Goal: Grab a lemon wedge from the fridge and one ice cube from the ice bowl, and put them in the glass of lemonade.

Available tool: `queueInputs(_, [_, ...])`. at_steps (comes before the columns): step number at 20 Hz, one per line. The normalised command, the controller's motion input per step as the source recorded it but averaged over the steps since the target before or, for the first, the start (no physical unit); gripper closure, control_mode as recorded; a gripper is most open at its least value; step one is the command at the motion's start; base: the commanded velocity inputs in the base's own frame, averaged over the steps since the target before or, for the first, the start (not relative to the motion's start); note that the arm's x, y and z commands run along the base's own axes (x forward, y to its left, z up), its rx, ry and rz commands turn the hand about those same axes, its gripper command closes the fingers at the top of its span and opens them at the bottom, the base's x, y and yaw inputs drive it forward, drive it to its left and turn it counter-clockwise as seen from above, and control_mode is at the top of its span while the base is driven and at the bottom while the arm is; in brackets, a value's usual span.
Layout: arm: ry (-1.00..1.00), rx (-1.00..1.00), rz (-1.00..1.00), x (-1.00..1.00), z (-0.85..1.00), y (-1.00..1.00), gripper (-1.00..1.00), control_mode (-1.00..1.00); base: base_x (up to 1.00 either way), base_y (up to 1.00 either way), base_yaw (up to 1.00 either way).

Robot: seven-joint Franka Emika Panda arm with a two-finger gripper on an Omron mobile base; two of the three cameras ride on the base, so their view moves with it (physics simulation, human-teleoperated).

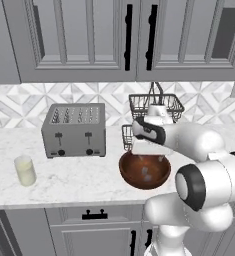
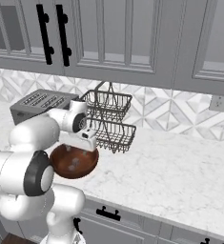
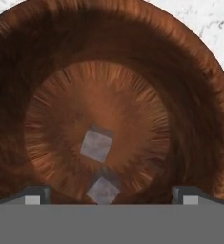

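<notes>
Ice cubes (image 3: 97, 145), two pale blocks lying on the floor of the ice bowl (image 3: 189, 95), are probably light, hard and slippery, so one is best pinched across opposite flat faces by the gripper (image 3: 111, 195), held wide apart above.

Reddish-brown streaked ice bowl (image 3: 189, 109), pale grey ice cubes (image 3: 96, 145) inside, white grey-veined marble counter (image 1: 69, 185) beneath, pale yellow glass of lemonade (image 1: 25, 170)
</notes>
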Motion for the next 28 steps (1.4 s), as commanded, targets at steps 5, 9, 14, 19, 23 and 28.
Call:
queueInputs(5, [-0.07, -0.05, 0.0, 0.02, -0.13, 0.08, -1.0, -1.0, 0.0, 0.0, 0.0])
queueInputs(9, [0.07, -0.03, 0.02, 0.53, -0.11, 0.28, -1.0, -1.0, 0.0, 0.0, 0.0])
queueInputs(14, [0.07, -0.06, 0.12, 0.27, -0.16, 0.19, -1.0, -1.0, 0.0, 0.0, 0.0])
queueInputs(19, [0.01, -0.01, 0.07, 0.0, -0.39, 0.0, -1.0, -1.0, 0.0, 0.0, 0.0])
queueInputs(23, [0.01, 0.0, 0.02, 0.0, -0.34, 0.0, -1.0, -1.0, 0.0, 0.0, 0.0])
queueInputs(28, [0.02, 0.0, 0.0, -0.08, -0.16, 0.0, -1.0, -1.0, 0.0, 0.0, 0.0])
